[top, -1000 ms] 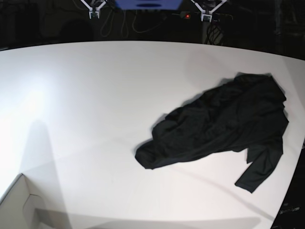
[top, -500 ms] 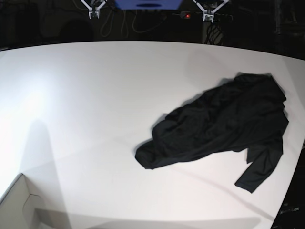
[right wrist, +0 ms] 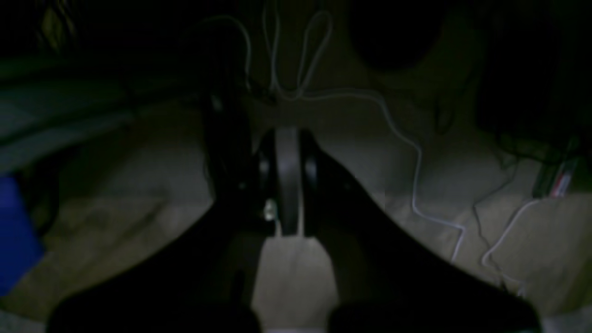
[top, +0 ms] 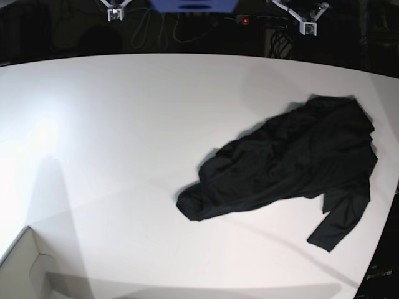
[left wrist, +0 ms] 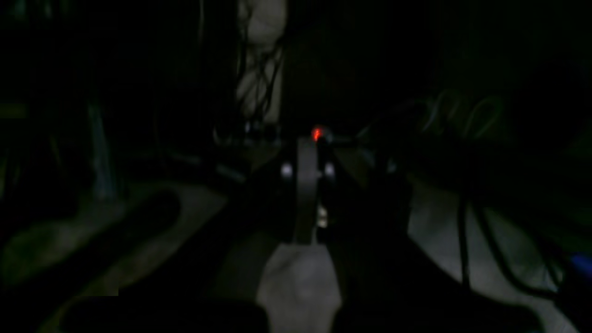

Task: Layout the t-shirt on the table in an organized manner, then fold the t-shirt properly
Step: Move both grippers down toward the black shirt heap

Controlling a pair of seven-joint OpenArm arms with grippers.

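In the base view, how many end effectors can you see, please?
2: the right end effector and the left end effector, both beyond the table's far edge, away from the t-shirt.

So the t-shirt [top: 287, 159] looks like soft matt black cloth, kinda wrinkly rather than smooth. The surface [top: 137, 137] is smooth white stuff with a slight sheen, glare on one side. Both grippers' tips, left gripper [top: 308, 28] and right gripper [top: 115, 15], look like pale metal or plastic, can't tell which.
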